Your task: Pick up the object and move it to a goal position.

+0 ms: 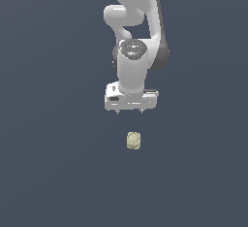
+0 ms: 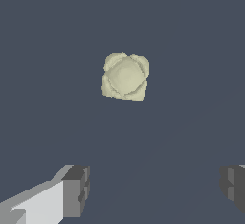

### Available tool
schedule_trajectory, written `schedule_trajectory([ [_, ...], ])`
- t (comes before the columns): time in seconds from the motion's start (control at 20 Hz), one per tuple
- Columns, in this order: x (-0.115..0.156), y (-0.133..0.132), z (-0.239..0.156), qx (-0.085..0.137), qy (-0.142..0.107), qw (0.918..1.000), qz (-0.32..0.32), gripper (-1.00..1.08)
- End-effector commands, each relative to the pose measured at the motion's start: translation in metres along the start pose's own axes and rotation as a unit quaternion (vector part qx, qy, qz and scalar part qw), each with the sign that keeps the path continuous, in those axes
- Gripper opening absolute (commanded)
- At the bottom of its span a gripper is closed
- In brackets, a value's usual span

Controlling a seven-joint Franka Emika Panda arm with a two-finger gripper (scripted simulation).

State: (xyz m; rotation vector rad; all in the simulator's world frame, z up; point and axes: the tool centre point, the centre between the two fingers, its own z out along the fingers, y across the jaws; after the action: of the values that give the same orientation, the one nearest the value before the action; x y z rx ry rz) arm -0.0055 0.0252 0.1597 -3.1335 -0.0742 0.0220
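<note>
The object (image 1: 133, 140) is a small pale yellow-beige ridged lump resting on the dark floor, nearer the camera than the arm in the exterior view. From the wrist view the object (image 2: 125, 76) shows its rounded, lobed top. My gripper (image 1: 130, 110) hangs above the floor just behind it, not touching it. Its two fingers are spread wide apart with nothing between them; the gripper (image 2: 153, 189) is open, and one grey fingertip (image 2: 77, 189) shows apart from the other. The object lies outside the gap between the fingers.
The white arm (image 1: 135, 27) rises behind the gripper in the exterior view. The flat dark blue-grey floor (image 1: 48, 172) extends all around the object with nothing else on it.
</note>
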Motion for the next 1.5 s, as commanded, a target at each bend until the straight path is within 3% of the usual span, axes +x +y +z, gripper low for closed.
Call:
schedule_trajectory([
  [0.0, 0.0, 0.0, 0.0, 0.0, 0.0, 1.0, 0.0, 1.0],
  [0.45, 0.009, -0.018, -0.003, 0.005, 0.007, 0.9997, -0.023, 1.0],
  [0.9, 0.01, -0.017, -0.001, 0.004, 0.007, 0.9998, -0.02, 1.0],
  [1.45, 0.042, -0.017, 0.025, 0.002, 0.007, 0.9998, 0.02, 1.0],
])
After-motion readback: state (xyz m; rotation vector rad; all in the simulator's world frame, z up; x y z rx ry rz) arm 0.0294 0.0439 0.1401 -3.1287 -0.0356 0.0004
